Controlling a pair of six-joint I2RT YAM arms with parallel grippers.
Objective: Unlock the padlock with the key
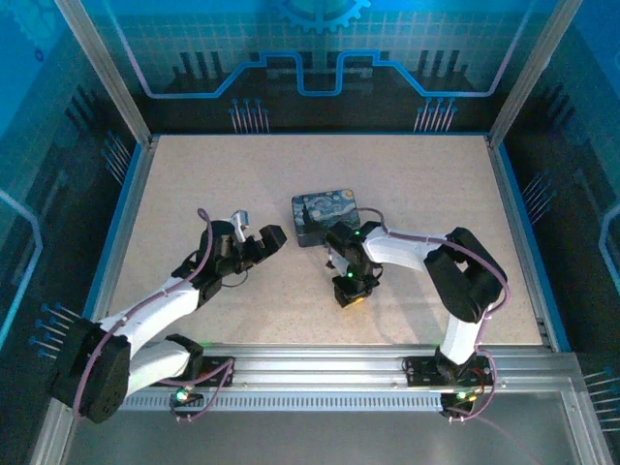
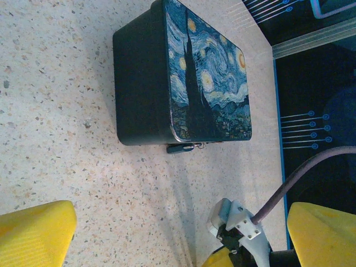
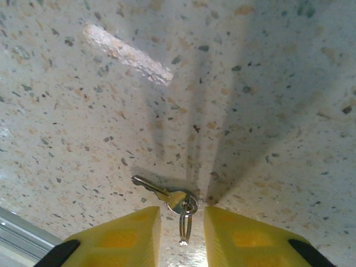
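**Desk:** What's on your screens?

**Me:** From above I have the speckled table (image 1: 426, 184) with both arms out over it. My left arm (image 1: 155, 310) stretches from the near left toward the middle. My right arm (image 1: 455, 271) folds in from the near right, its wrist pointing down at the table.

**Desk:** And the tin?

**Me:** The tin (image 1: 325, 215) sits about mid-table with its painted lid up. My right wrist is just beside its near right corner.

**Desk:** Grippers?

**Me:** My left gripper (image 1: 255, 233) hovers just left of the tin, fingers spread wide. My right gripper (image 3: 182, 236) is low over the table, on the near side of the tin. Its yellow fingers (image 3: 119, 239) stand a narrow gap apart, and I don't see them clamped on anything.

**Desk:** Where's the padlock?

**Me:** In my left wrist view the padlock (image 2: 183, 147) is a small dark thing right at the foot of the tin's near side. It's too small for me to say whether it hangs from the tin or just lies against it.

**Desk:** And the key?

**Me:** The key (image 3: 164, 194) lies flat on the table just past my right fingertips, on the near side of the tin. Its ring (image 3: 185, 228) sits in the gap between the two fingers. I can't tell whether it touches either one.
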